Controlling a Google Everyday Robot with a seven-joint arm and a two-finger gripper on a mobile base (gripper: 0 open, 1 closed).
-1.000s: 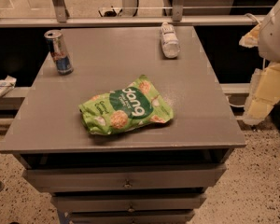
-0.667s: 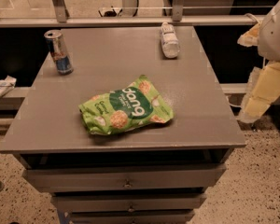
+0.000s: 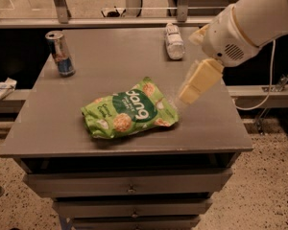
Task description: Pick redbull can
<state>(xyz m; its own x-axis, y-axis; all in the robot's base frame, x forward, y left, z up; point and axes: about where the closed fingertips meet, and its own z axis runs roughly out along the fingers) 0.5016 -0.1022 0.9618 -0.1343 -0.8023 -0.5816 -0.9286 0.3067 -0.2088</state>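
The redbull can (image 3: pixel 60 53) stood upright at the far left corner of the table (image 3: pixel 53 128), close to the left edge. Its silver top faced up; the blue and silver body carried a red mark. Nothing touched the can.

The bag (image 3: pixel 129 109), green with white lettering, lay flat near the middle of the table, toward the near edge and well apart from the can. The bottle (image 3: pixel 174 41), clear plastic, lay on its side at the far edge, right of centre, well apart from both can and bag.

The gripper (image 3: pixel 199 79) hung above the right part of the table, just right of the bag and nearer than the bottle. It pointed down and to the left. It was fully open; it held nothing. It was well apart from the can, with the bag between them. The white arm (image 3: pixel 249 23) entered from the far right.

Below the tabletop, drawers (image 3: pixel 129 183) with small knobs faced the near side. A crumpled white item (image 3: pixel 1 89) lay on a ledge left of the table.
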